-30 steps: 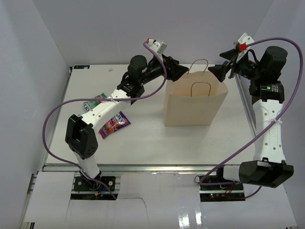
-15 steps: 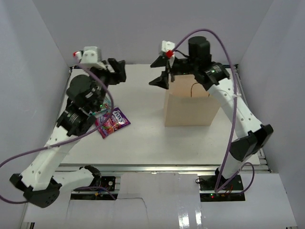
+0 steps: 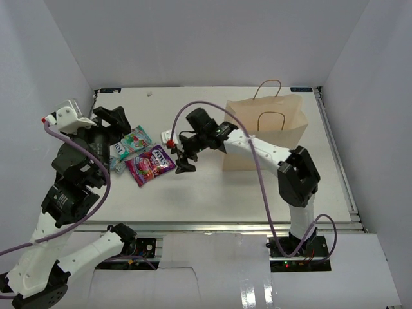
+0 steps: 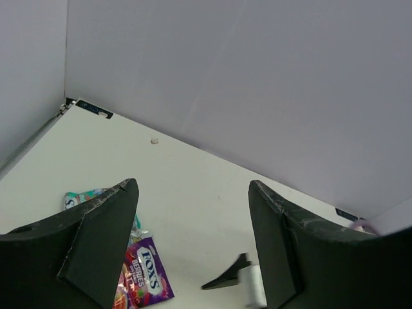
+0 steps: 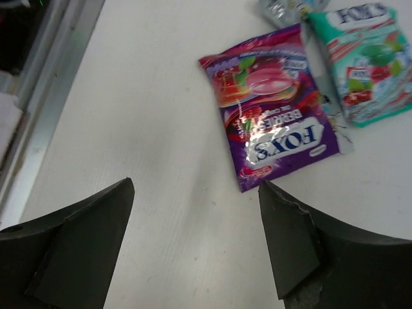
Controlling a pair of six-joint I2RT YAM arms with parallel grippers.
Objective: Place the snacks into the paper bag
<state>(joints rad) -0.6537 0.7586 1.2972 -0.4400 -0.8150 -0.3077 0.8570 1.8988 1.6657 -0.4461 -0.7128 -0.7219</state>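
Overhead, a white table (image 3: 193, 193) stood inside pale walls, with two robot arms mounted at its near edge. A tall brown paper bag (image 3: 264, 138) with loop handles stood upright on the far right part of the table. Three snacks lay flat on the left part, well apart from the bag: a purple packet (image 3: 150, 164) of berry sweets, a green packet (image 3: 132, 141) just beside it on the far side, and a small silvery packet (image 5: 277, 9), mostly cut off at the edge of the right wrist view.

The right arm reached leftward in front of the bag. The right gripper (image 3: 183, 154) hovered above bare table just to the right of the purple packet, its jaws spread wide and holding nothing.

The left gripper (image 3: 112, 122) hung above the table's far left area, near the green packet, its jaws also wide apart and empty.
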